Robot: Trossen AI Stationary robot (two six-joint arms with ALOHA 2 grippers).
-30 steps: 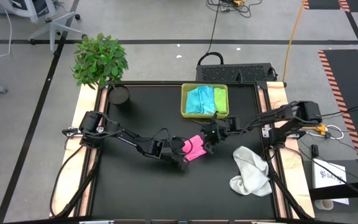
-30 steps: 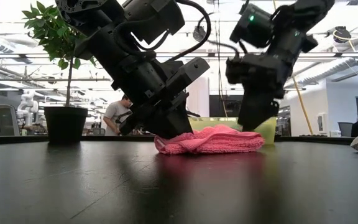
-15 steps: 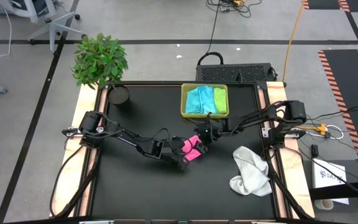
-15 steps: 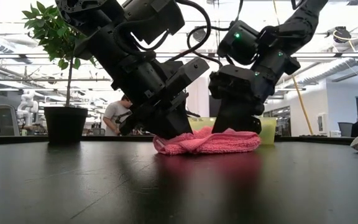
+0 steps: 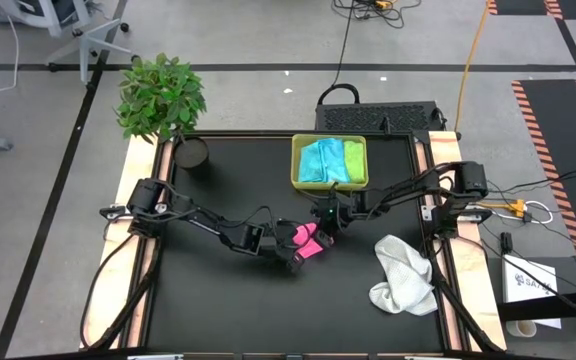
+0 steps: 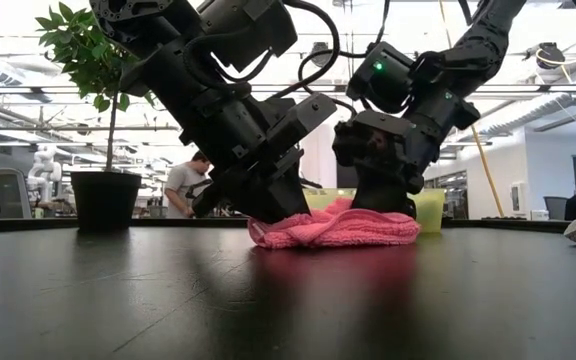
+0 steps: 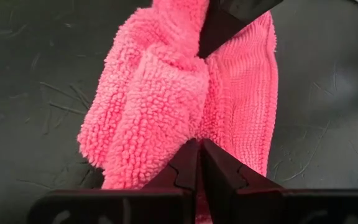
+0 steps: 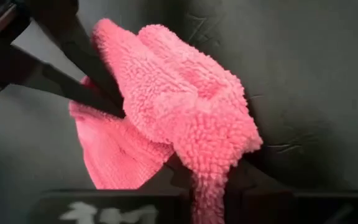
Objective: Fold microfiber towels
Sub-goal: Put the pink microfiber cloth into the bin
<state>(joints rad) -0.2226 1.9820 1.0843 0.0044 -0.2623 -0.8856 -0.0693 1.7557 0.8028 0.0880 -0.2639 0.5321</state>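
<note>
A pink towel (image 5: 309, 241) lies bunched on the black table (image 5: 218, 300), near its middle. My left gripper (image 5: 293, 252) is shut on the towel's left end (image 6: 263, 232). My right gripper (image 5: 320, 230) is shut on its far right end. In the left wrist view the right gripper's finger (image 7: 225, 22) shows beyond the towel (image 7: 160, 93). A light blue towel (image 5: 318, 160) and a lime green towel (image 5: 353, 160) lie in the yellow-green tray (image 5: 297, 184). A white towel (image 5: 403, 272) lies crumpled at the near right. My left gripper pinches the pink towel's edge (image 7: 188, 134) between its two fingers. It slants down from the table's left. The towel lies on the table there. My right gripper pinches a thick bunched fold of the pink towel (image 8: 213, 152) between its two fingers. It slants down from the table's right. The fold humps up at the fingers (image 6: 343, 208); the rest stays on the table.
The tray stands at the far middle, just behind my right gripper. A plant (image 5: 161, 95) in a dark pot (image 5: 190, 152) stands at the far left corner. People show in the room beyond the table (image 6: 186, 185).
My right gripper has come down and toward the table's left, from above the towel's right end onto it, and has taken hold. The towel's right end is now humped up at its fingers. The towel's left end has stayed put.
</note>
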